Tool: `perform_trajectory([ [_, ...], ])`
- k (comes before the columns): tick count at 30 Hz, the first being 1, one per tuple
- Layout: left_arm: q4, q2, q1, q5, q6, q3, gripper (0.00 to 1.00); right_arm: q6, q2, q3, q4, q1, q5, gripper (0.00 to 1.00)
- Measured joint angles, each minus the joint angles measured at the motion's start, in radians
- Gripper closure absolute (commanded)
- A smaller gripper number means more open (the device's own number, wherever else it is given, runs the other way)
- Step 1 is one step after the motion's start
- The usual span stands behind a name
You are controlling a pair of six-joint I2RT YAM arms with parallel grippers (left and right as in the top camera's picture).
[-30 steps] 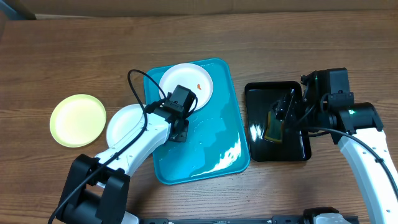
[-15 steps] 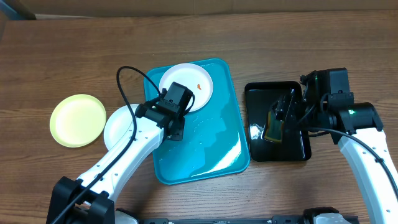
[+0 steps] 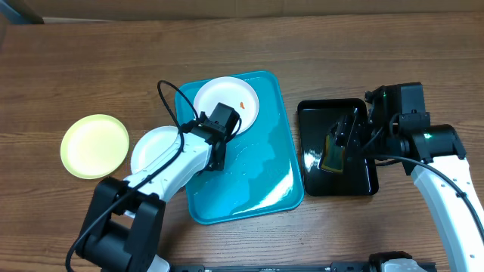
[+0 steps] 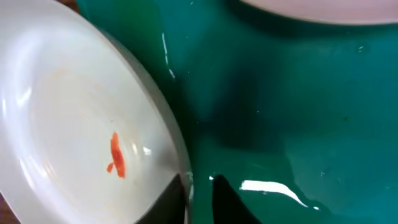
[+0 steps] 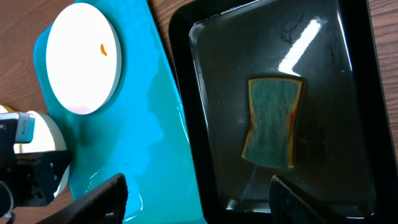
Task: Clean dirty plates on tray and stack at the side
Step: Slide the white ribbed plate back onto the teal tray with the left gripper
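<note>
A white plate (image 3: 153, 151) with an orange smear (image 4: 115, 157) lies half over the left rim of the turquoise tray (image 3: 257, 174). In the left wrist view my left gripper (image 4: 199, 182) is shut on this plate's (image 4: 74, 118) right rim, one finger on top and one beside it. A second white plate (image 3: 227, 104), also smeared orange, rests at the tray's far end. The pale yellow-green plate (image 3: 94, 145) sits on the table to the left. My right gripper (image 5: 198, 183) hangs open above the black tray, holding nothing.
The glossy black tray (image 3: 370, 181) stands right of the turquoise one, with a green-and-yellow sponge (image 5: 272, 121) lying in it. The turquoise tray's floor (image 4: 298, 112) looks wet and glossy. Bare wooden table surrounds both trays.
My left gripper's jaws have narrowed onto the white plate's rim. The left arm and plate shifted slightly left, then back right. The right arm has not moved.
</note>
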Motion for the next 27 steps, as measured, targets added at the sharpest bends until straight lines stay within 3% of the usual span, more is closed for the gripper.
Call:
perform_trajectory([
  [10, 0.077, 0.000, -0.073, 0.151, -0.004, 0.029, 0.96, 0.000, 0.000, 0.000, 0.000, 0.000, 0.000, 0.26],
  [14, 0.137, 0.000, -0.144, 0.231, -0.031, 0.034, 0.92, 0.000, 0.000, 0.000, 0.000, 0.000, 0.000, 0.26],
  [19, 0.194, 0.000, -0.236, 0.317, -0.111, 0.034, 0.68, 0.000, 0.000, 0.000, 0.000, 0.000, 0.001, 0.25],
  [23, 0.222, 0.000, -0.251, 0.367, -0.151, 0.037, 0.58, -0.001, 0.000, 0.000, -0.005, 0.000, 0.010, 0.21],
  [27, 0.132, 0.000, -0.237, 0.384, -0.161, 0.069, 0.47, -0.001, 0.000, 0.000, -0.031, 0.000, 0.034, 0.21],
])
